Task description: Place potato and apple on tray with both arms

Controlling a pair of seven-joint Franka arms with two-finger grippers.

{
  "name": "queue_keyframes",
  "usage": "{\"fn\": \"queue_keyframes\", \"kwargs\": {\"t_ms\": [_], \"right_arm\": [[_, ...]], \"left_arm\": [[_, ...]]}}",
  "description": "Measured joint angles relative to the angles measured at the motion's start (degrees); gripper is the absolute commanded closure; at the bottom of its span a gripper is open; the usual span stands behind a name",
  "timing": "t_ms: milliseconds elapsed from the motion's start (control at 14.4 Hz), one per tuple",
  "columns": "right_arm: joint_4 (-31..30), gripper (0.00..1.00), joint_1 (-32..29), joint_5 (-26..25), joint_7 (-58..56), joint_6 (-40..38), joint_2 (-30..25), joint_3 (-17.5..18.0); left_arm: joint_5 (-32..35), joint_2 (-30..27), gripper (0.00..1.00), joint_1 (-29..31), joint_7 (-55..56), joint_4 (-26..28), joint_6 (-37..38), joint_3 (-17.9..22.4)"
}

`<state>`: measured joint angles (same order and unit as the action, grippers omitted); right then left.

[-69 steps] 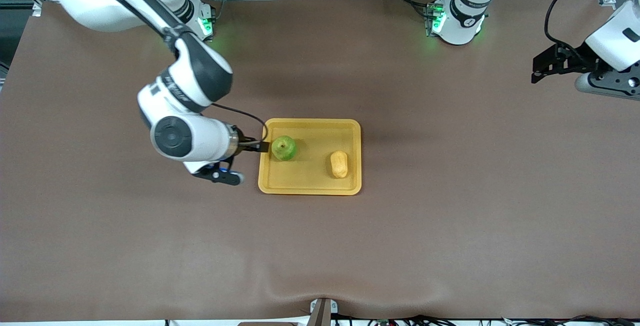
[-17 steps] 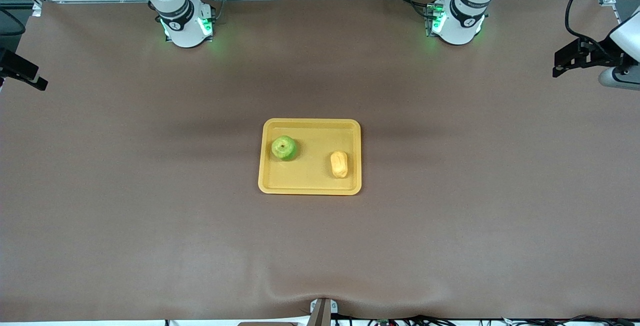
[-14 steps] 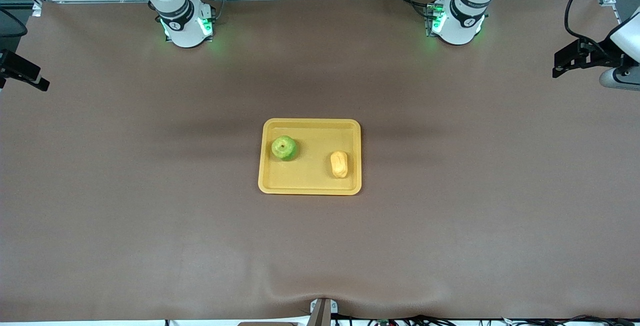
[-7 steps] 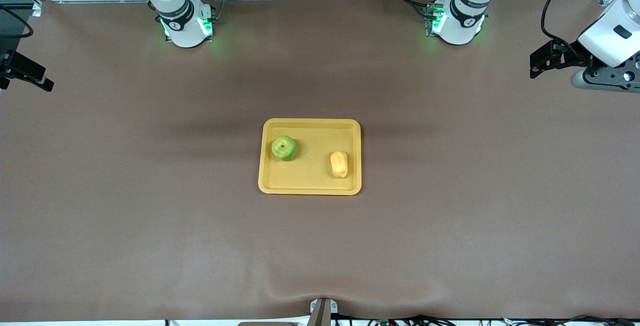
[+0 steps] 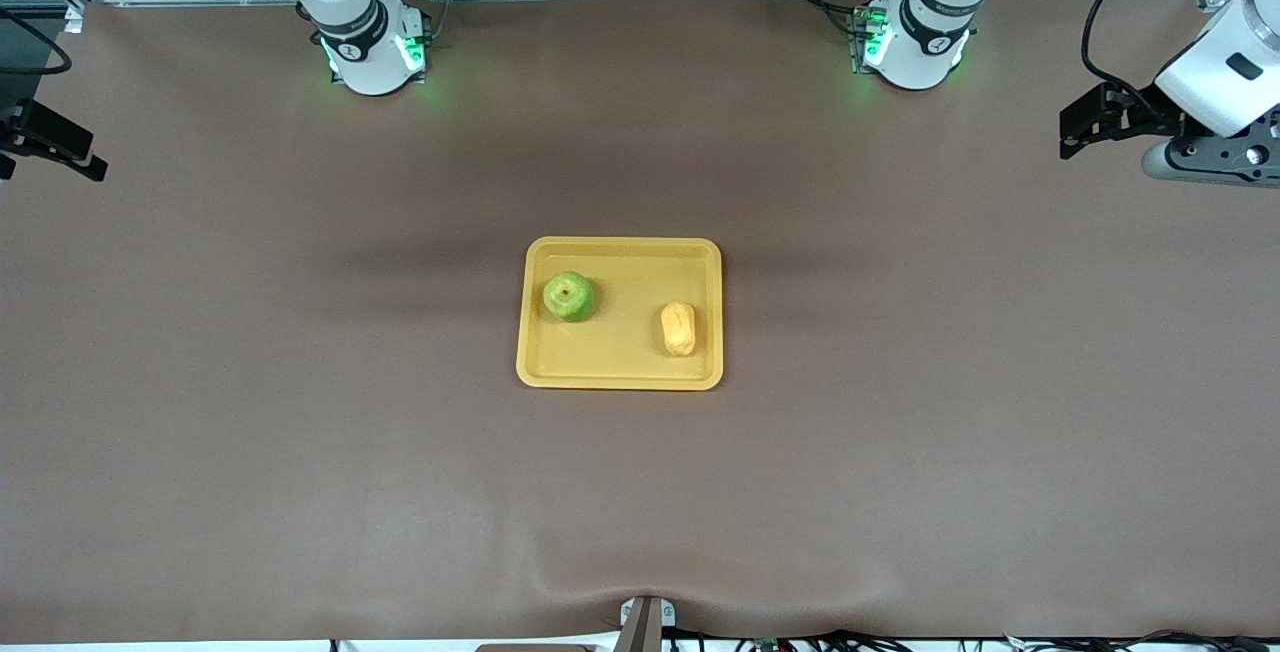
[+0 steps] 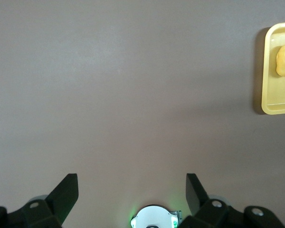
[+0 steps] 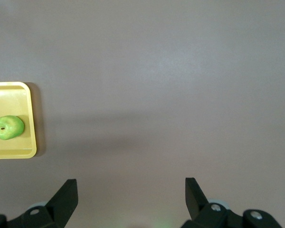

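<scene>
we see the round green apple [image 5: 568,296] and the oblong yellow-orange potato [image 5: 678,328] lying apart on the shallow yellow plastic tray [image 5: 620,377]. we judge both light, firm and roll-prone, best pinched across the middle. the left gripper [image 6: 132,195] and right gripper [image 7: 131,195] hang empty with fingers apart, each over its own end of the brown table [image 5: 900,432].

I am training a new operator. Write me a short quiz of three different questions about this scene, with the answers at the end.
1. True or false: the apple and the potato touch each other on the tray.
2. Which fruit lies nearer to the right arm's end of the table? A) the apple B) the potato
3. Fill in: the left gripper and the right gripper are both ____ and hold nothing.

Key
1. False: they lie apart, with bare tray between them.
2. A.
3. open; each hangs over bare table at its own arm's end.
</scene>
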<state>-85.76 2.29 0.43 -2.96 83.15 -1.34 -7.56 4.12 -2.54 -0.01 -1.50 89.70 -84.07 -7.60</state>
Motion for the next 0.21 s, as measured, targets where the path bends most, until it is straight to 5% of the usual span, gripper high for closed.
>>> {"fn": "queue_keyframes", "kwargs": {"t_ms": [208], "right_arm": [[-0.1,0.0,0.0,-0.1,0.0,0.0,0.0,0.0]], "left_arm": [[0.0,0.0,0.0,0.0,0.0,0.3,-0.2,0.0]]}}
